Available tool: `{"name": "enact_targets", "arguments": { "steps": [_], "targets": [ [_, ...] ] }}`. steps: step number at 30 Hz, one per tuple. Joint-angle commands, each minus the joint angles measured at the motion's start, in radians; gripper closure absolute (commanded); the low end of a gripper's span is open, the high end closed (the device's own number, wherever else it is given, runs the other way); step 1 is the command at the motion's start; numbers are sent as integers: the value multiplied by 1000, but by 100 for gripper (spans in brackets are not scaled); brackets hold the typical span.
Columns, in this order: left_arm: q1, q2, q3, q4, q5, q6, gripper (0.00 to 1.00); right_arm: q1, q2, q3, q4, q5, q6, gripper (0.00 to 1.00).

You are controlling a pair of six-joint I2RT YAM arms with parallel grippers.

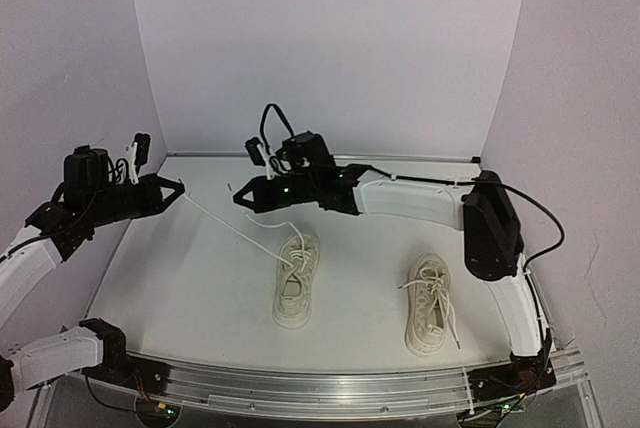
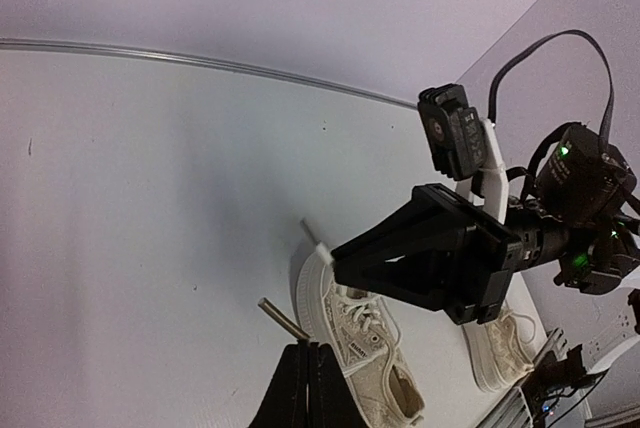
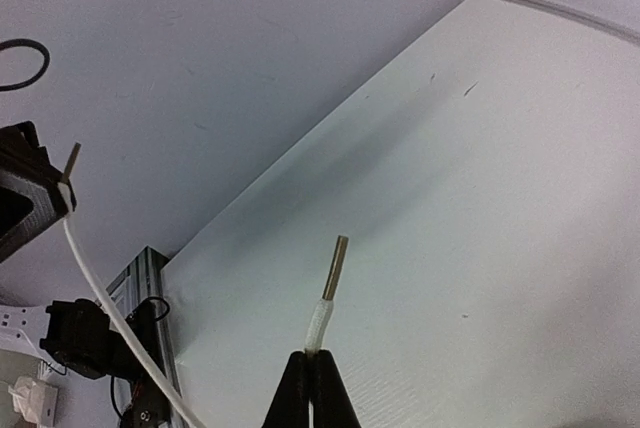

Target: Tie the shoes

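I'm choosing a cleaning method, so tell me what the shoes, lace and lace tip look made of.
The shoes: cream matt fabric, probably canvas or mesh, with a visible weave; their thick pale soles look like rubber. The lace: white, matt, apparently woven cord. The lace tip: brownish, smooth, straight and stiff; metal or plastic, cannot tell which.
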Motion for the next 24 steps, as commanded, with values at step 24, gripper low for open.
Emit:
{"name": "enact_targets", "arguments": {
  "steps": [24],
  "targets": [
    [-59,385,163,165,117,-12,100,-95,-247,-432,-195,-58,-116,50]
  ]
}}
